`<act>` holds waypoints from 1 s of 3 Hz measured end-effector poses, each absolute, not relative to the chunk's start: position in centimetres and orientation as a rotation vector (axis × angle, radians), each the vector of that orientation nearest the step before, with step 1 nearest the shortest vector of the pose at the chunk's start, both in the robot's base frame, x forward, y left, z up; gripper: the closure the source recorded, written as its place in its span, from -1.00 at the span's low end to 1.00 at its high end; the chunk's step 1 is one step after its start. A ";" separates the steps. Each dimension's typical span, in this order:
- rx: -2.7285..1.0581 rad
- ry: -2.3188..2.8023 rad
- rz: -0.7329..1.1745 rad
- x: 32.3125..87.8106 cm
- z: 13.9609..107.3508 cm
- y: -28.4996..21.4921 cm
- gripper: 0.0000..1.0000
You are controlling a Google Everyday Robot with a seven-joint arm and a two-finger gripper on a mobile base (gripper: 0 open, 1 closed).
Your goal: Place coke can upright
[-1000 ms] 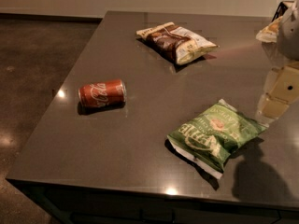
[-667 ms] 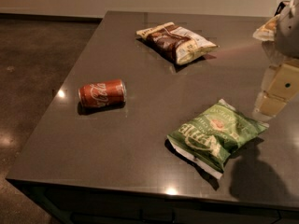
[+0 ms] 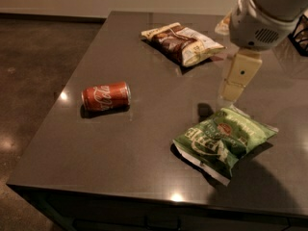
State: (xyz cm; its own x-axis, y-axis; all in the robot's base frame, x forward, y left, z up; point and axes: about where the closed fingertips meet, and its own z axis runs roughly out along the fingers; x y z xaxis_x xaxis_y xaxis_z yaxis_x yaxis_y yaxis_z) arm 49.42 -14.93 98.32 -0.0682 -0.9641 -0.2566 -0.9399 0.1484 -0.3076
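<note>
The coke can (image 3: 106,96) is a small red can with white script. It lies on its side on the left part of the dark table (image 3: 144,148), its silver end facing right. My gripper (image 3: 233,91) hangs from the white arm (image 3: 262,13) at the right. It is above the table, just over the top edge of the green chip bag (image 3: 224,141) and far to the right of the can. It holds nothing that I can see.
A brown and white chip bag (image 3: 183,42) lies at the back of the table. The table's left edge (image 3: 62,95) runs close to the can, with dark floor beyond. One finger of my gripper shows behind the arm.
The arm and gripper have moved left, further over the table, toward the green chip bag. The can and the bags have not moved.
</note>
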 end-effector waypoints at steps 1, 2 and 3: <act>-1.905 1.982 -0.098 53.5 96.4 -10.9 -1.00; -1.982 1.952 -0.074 56.4 94.5 -7.0 -1.00; -2.086 1.911 -0.035 57.3 92.4 -2.4 -1.00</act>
State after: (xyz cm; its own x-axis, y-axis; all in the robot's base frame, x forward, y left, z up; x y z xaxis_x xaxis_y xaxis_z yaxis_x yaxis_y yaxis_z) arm 57.33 -2.44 92.41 0.1097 -0.9757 -0.1897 -0.9681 -0.0616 -0.2428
